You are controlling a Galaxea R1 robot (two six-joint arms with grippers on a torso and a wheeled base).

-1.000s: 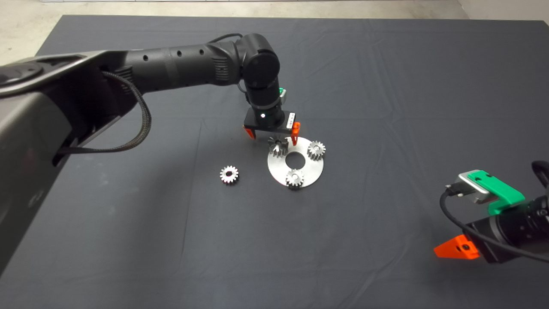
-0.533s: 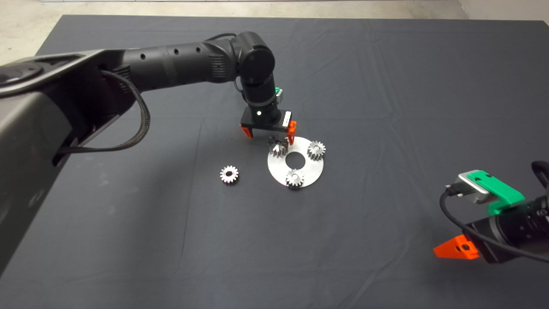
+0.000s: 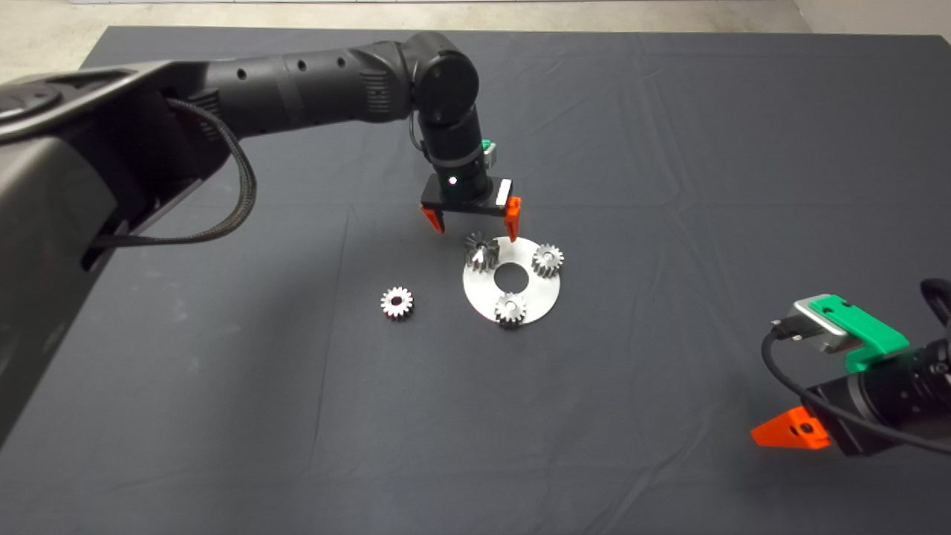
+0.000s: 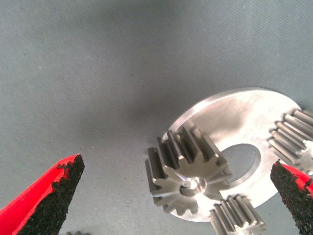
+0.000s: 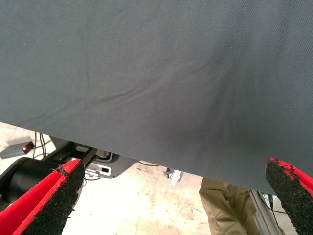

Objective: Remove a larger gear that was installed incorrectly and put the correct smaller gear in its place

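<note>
While the left gripper (image 3: 471, 220) hovers over the larger gear (image 3: 481, 250), fingers apart; right gripper's (image 3: 791, 432) fingers likewise apart.

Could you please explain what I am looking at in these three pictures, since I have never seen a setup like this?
It is a two-armed robot at a table with a dark mat. The overhead picture shows both arms; the other two come from cameras on each wrist. The left tool, open and empty, hovers over the larger gear, which sits on a round steel plate with two other gears. The smaller gear lies loose on the mat beside the plate. The right tool waits open at the mat's edge.
</note>
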